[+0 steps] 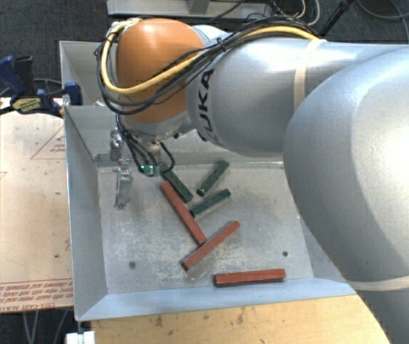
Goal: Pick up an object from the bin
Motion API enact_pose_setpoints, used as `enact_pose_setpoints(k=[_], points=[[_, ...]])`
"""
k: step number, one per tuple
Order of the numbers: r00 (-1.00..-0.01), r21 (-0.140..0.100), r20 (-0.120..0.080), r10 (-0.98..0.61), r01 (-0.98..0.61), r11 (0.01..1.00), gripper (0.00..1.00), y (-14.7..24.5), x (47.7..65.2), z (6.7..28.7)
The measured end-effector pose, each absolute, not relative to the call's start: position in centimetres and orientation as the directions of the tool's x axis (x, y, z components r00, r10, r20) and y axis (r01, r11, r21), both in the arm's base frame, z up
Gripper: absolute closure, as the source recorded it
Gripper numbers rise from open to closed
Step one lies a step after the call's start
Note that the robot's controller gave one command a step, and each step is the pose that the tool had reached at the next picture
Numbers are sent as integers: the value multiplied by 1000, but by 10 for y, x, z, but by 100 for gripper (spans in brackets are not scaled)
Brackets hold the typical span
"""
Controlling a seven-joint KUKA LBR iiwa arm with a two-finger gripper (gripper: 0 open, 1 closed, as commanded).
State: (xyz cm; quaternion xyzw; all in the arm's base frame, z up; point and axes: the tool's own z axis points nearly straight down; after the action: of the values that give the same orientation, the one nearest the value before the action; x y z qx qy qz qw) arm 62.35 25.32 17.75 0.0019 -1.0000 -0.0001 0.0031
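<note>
Near the bin's (84,213) left wall, the gripper (123,183) (wide or narrow, hard to tell) should drop just left of one red stick (184,213).

Sticks (184,213) clutter the bin's (82,213) middle; its left floor (129,246) lies open.

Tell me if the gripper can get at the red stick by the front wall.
Probably yes: the red stick lies alone, nothing on it, though the front wall is close. The gripper hangs near the bin's back-left corner.
</note>
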Motion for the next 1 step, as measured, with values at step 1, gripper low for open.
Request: enact_pose_setpoints(k=[1], points=[[-962, -3, 2, 274, 274, 962, 0, 153, 590, 141]])
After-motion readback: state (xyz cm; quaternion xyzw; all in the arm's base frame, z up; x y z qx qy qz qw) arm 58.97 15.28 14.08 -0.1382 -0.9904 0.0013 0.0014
